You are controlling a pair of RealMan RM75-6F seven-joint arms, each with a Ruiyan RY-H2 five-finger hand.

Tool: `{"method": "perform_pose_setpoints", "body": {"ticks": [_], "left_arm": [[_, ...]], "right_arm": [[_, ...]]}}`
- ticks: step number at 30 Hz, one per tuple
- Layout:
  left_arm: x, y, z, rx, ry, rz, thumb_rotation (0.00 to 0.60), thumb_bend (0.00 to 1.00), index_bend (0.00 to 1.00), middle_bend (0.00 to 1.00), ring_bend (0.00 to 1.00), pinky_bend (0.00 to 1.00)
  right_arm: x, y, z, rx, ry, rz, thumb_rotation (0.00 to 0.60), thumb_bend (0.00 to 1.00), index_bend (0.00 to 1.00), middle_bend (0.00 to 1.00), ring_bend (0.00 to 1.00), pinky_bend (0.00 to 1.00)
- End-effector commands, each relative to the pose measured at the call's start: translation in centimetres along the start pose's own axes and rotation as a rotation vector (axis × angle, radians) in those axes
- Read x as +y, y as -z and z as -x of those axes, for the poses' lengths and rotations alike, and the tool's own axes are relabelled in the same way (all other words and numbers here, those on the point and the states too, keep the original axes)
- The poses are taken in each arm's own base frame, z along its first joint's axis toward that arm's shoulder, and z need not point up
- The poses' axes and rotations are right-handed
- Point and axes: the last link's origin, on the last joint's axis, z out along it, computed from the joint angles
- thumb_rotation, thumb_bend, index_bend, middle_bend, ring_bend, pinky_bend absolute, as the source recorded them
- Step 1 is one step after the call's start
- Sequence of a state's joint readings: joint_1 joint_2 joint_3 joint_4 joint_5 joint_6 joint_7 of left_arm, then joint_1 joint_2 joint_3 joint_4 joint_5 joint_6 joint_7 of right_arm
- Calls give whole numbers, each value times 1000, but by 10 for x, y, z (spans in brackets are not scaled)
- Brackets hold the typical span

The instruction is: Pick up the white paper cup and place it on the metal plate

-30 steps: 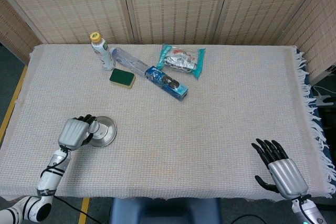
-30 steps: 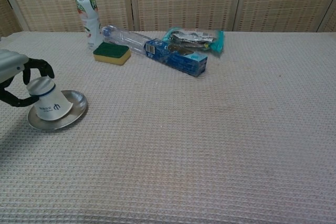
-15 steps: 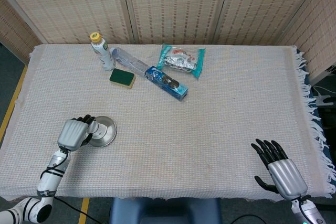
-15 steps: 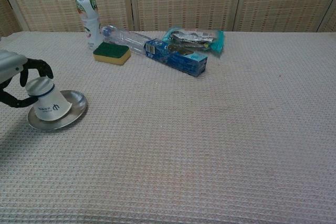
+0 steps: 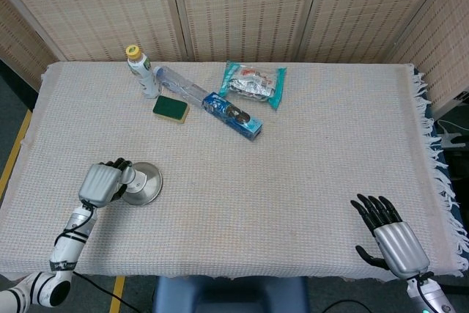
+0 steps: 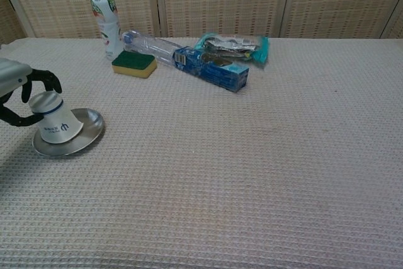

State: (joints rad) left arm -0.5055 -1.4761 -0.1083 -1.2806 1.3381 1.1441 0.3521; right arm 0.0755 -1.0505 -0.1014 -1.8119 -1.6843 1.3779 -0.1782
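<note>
The white paper cup (image 6: 55, 122) stands upside down on the metal plate (image 6: 86, 138), leaning a little toward 9 o'clock, at the worktop's (image 5: 308, 174) 8 o'clock area in the head view. The left hand (image 5: 102, 182) sits at the plate's 9 o'clock side, its dark fingers (image 6: 45, 79) curled around the cup's narrow upper end; they hold it there, though how firmly cannot be told.

The right hand (image 5: 388, 236) rests near the worktop's 5 o'clock corner, well apart from everything, fingers spread and holding nothing.

Toward 11 o'clock, well apart from the plate, a cluster of other things lies: a yellow-capped bottle (image 5: 141, 71) standing upright, a green and yellow sponge (image 5: 170, 108) just beside it, a clear plastic bottle (image 5: 181, 83) lying on its side, a blue box (image 5: 231, 115) touching that bottle's end, and a teal snack packet (image 5: 253, 83) just past the box at 12 o'clock. The cloth between the plate and this cluster is bare.
</note>
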Motion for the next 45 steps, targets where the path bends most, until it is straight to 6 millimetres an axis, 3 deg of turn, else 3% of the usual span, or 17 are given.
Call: {"method": "perform_pose_setpoints", "body": {"ticks": [1,5,16,30,39,45], "left_arm": [[-2,-3,3,0,-19,-17,600,389,452,607,489,625],[-2,-2,-1,50,-51,-23,600,391,460,616,495,625],[17,15,-5,-39,96,83,600,399,462,628,512,634],[-11,-4,4,1,-33,-42,600,420,467,636,514,633],[7,25,-11,-10,100,66,600,420,469,636,514,633],[-13,39,-24,50,70,6,600,421,467,630,514,632]], "right_arm": [[0,0,0,1,0,-1,537,190,0,0,0,0],[-1,1,1,-5,2,-7,535,190,0,0,0,0],[0,0,0,1,4,-5,535,190,0,0,0,0],[-1,1,1,-3,4,-2,536,189,0,0,0,0],[0,0,1,-3,6,0,535,190,0,0,0,0],[-1,1,1,-5,6,-5,534,190,0,0,0,0]]}}
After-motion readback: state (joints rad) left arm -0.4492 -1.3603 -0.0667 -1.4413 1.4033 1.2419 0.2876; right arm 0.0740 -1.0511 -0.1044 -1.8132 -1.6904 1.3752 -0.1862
